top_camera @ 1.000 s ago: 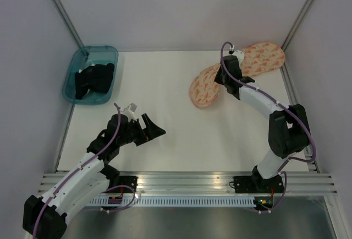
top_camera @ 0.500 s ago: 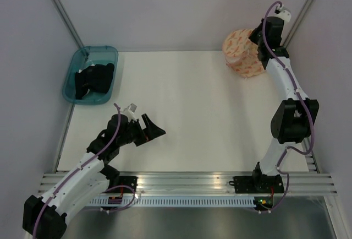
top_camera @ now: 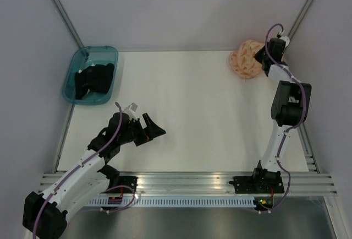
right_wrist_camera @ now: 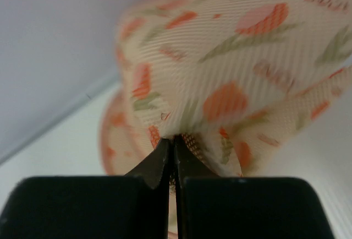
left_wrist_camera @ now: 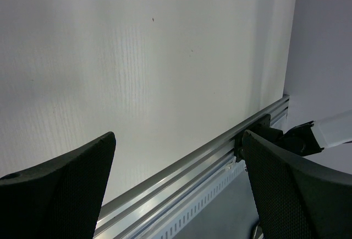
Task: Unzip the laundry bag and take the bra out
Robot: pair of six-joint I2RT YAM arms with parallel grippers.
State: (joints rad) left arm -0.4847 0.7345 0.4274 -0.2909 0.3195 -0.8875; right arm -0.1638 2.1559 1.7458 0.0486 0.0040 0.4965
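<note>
Top view, upper left: the bra lies in a teal bin. Lower left, the left gripper gapes, empty. Upper right, the laundry bag is bunched, its long axis unclear. Only the wrist view shows the right gripper pinching its fabric.

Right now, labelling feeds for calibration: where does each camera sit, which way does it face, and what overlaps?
Top external: above and behind the bases, looking down on the table; both arms show.
Left wrist: on the left arm, looking low across the table to the near rail; the open left pincer frames it.
Right wrist: at the far right corner, facing the laundry bag; the shut right pincer pinches it.
Shared: top and right wrist show the pinched bag; top and left wrist, the rail.
</note>
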